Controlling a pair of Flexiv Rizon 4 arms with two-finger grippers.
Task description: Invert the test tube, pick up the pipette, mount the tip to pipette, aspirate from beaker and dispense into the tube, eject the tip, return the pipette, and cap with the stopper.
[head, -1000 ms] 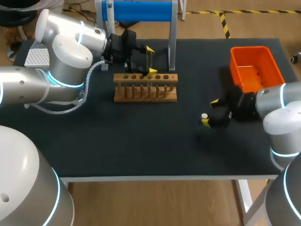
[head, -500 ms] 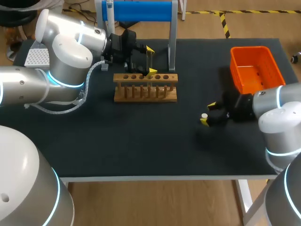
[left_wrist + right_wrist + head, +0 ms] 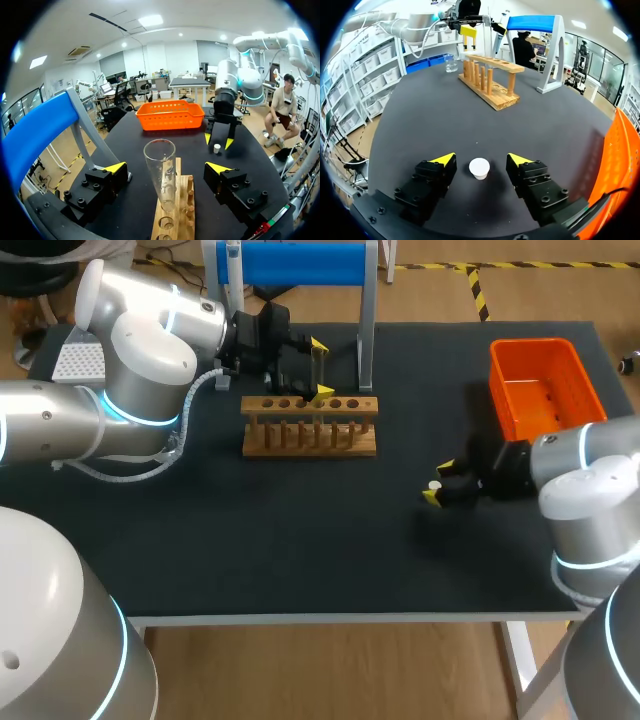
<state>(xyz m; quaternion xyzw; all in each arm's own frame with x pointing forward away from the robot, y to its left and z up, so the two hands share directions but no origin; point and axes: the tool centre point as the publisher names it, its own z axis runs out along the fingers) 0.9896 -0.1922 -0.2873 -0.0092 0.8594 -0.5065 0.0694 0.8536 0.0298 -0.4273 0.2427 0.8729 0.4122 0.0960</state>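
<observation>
Jaws on both arms stand apart and clasp nothing. The left gripper (image 3: 320, 368) straddles the test tube (image 3: 161, 170) with a clear gap on either side, and the right gripper (image 3: 481, 160) brackets the stopper (image 3: 479, 168) without either finger touching it. The tube stands upright and mouth-up in a hole of the wooden rack (image 3: 310, 427), at about 11 o'clock from the table's (image 3: 300, 540) middle. The left fingers look posted there to steady the glass once something presses down on it. The small white stopper sits on the black surface at about 3 o'clock from the middle, with the right fingers low around it, so I judge the capping step is in hand and a grasp is the next move. What appears to be the pipette (image 3: 233, 262) hangs on the blue stand (image 3: 300, 262) at 12 o'clock behind the rack, which fits that reading. The beaker (image 3: 451, 63) stands just beyond the rack's far end, seen from the right wrist. The orange basket (image 3: 530, 345) lies at 2 o'clock, close behind the right arm. The path from stopper to tube runs toward 10 o'clock over bare table, but the left fingers crowd the tube's mouth, so the stopper would have to come in from above. Being small and round, it may tip or slip if pinched off-centre.
</observation>
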